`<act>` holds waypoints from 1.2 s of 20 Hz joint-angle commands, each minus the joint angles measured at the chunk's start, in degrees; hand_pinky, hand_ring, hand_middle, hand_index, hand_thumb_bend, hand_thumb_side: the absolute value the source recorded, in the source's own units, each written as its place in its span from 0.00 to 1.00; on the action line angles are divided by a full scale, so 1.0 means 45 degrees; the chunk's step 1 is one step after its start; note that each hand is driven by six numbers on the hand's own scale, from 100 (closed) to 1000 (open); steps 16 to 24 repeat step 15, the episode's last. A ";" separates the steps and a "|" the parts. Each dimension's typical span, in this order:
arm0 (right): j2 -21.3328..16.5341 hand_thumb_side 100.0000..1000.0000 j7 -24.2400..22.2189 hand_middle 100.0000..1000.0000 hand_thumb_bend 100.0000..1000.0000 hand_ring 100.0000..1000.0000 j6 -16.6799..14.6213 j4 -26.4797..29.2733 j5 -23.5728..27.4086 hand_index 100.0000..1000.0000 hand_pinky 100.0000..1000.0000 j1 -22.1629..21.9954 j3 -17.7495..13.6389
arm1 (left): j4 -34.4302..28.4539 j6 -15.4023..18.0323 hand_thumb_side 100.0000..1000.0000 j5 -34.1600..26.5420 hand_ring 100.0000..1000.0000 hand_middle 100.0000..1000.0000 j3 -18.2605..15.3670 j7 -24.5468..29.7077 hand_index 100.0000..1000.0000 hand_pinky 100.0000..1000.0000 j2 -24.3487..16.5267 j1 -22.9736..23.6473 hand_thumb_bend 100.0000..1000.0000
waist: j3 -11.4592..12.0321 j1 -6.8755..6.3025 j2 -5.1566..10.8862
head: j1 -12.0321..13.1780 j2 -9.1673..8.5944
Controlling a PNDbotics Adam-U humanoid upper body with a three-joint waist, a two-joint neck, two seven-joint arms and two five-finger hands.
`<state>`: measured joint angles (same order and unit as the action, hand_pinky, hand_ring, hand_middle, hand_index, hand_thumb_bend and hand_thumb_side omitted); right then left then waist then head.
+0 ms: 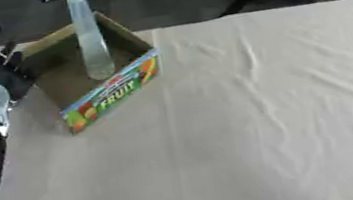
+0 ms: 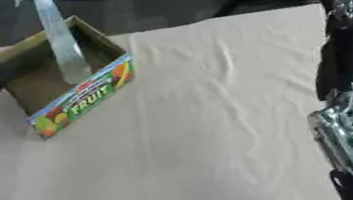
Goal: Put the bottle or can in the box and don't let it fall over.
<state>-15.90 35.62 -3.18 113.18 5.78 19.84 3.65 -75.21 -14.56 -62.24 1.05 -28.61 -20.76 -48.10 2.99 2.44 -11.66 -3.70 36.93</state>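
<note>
I see the bottle (image 1: 91,39) standing inside the box (image 1: 117,92), at the far left of the desk (image 1: 244,111). It is tall, clear and slim, with its base down on the box floor near the front wall, and it rises well above the rim, its top running out of the upper edge of my view. It stands roughly upright, with a slight lean in the picture. The box is open-topped cardboard, brown inside, and its near wall carries a bright print of fruit and the word FRUIT. It sits askew to the desk edge, one corner pointing toward me.

My left hand (image 1: 5,68) is just beside the box's left wall, dark against the cardboard, with its fingers raised and spread rather than curled; they hold nothing, and I cannot tell whether they touch the wall. The bottle stands apart from them. The silver and black forearm behind this hand runs down the left edge of my view.

On the right I see only arm structure: black links and silver joints along the right edge, best seen in the right eye view, and I cannot make out the right hand itself.

A pale, lightly creased cloth covers the desk.
</note>
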 commanded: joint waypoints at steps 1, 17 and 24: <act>-0.0249 0.76 0.0122 0.97 0.00 0.90 0.0021 0.0312 -0.0104 0.89 0.98 -0.0024 -0.0192 | -0.2139 0.1189 1.00 0.0505 0.16 0.17 -0.0410 -0.0475 0.86 0.00 -0.0613 0.0546 0.63 | 0.0079 -0.0034 0.0440 | -0.0088 0.0280; -0.0597 0.75 0.0394 0.97 0.00 0.90 0.0056 0.0314 -0.0311 0.89 0.98 -0.0309 -0.0465 | -0.7876 0.3427 0.71 0.9452 1.00 0.85 -0.1383 0.0116 0.89 1.00 -0.1560 0.5700 0.43 | 0.0449 -0.0095 0.0782 | -0.0687 0.0745; -0.0597 0.75 0.0394 0.97 0.00 0.90 0.0056 0.0314 -0.0311 0.89 0.98 -0.0309 -0.0465 | -0.7876 0.3427 0.71 0.9452 1.00 0.85 -0.1383 0.0116 0.89 1.00 -0.1560 0.5700 0.43 | 0.0449 -0.0095 0.0782 | -0.0687 0.0745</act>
